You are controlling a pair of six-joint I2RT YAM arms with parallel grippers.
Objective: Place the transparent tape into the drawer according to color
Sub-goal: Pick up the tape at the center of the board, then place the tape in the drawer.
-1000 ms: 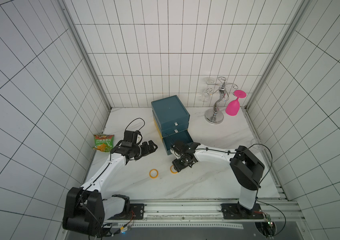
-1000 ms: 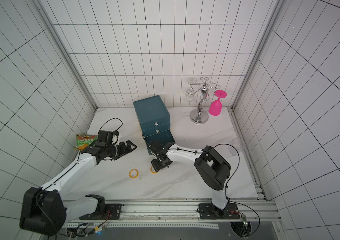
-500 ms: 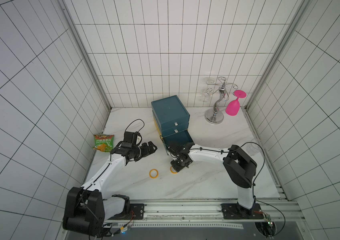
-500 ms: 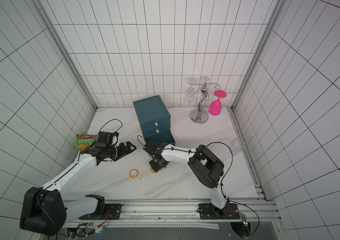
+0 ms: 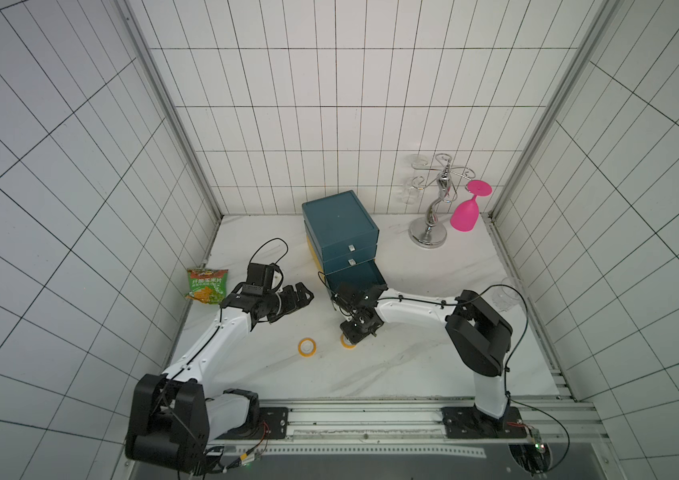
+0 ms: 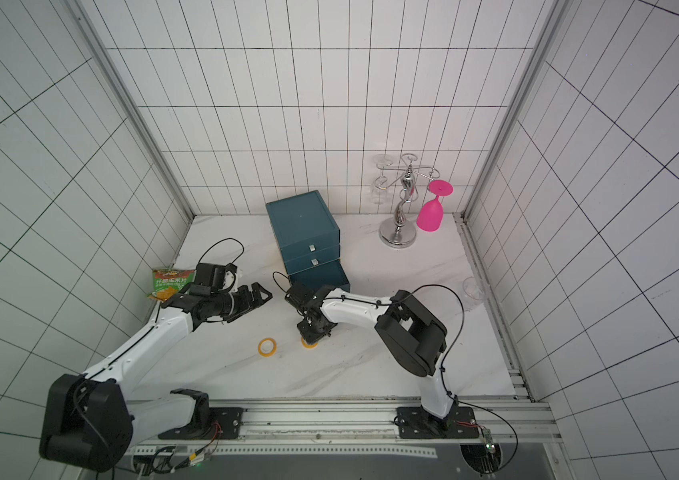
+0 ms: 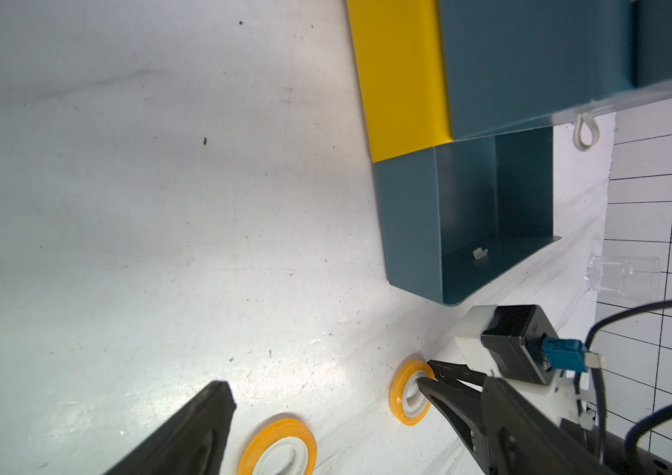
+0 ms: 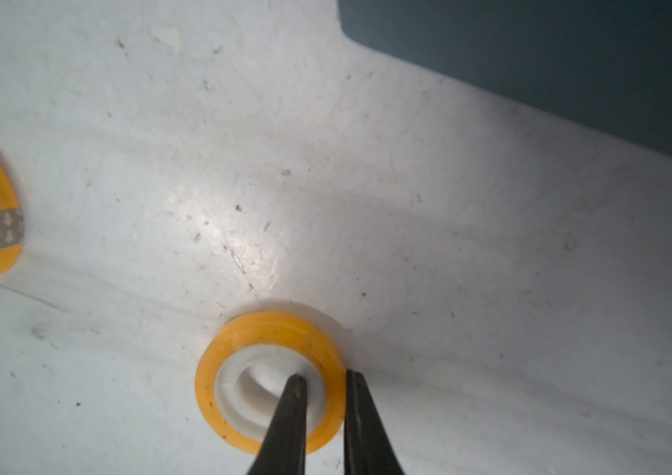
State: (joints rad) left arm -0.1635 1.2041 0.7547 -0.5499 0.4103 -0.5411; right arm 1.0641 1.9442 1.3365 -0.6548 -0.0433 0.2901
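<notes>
Edges: the pulled-out bottom drawer (image 5: 354,274) of the teal chest (image 5: 339,220) lies just beyond the right gripper (image 5: 350,337), and its front wall is close to that gripper's wrist in both top views. The chest's yellow side (image 7: 400,78) faces the left gripper (image 5: 306,294).
Open room: bare white tabletop (image 5: 391,365) spreads from the right gripper back toward the base rail (image 5: 371,415) and out along its own arm's side. The stretch between the two grippers is where the loose roll (image 5: 301,347) lies.
Held tape: the gripped roll (image 8: 272,325) is an orange-yellow ring with a white core. It lies flat on the tabletop directly under the right gripper's tips.
Other tape: the loose roll has the same colour and white core and also lies flat. It is near the right gripper on the left gripper's side, apart from the gripped roll. The right wrist view shows a grey patterned end tab on its wall.
Right gripper: the jaws are drawn together on the ring's wall, with one finger (image 8: 289,411) down in the core and the other outside, both against it.
Left gripper: the jaws are spread wide with nothing between them.
Right arm: the forearm stretches low across the table toward the chest, and the wrist is bent so the fingers point down.
Left arm: the forearm slopes up from its base. The gripper points toward the chest, well apart from both rolls.
Surroundings: a snack bag (image 5: 206,284) sits behind the left gripper's wrist. A glass stand (image 5: 433,216) with a pink glass (image 5: 465,214) stands far beyond the right arm.
</notes>
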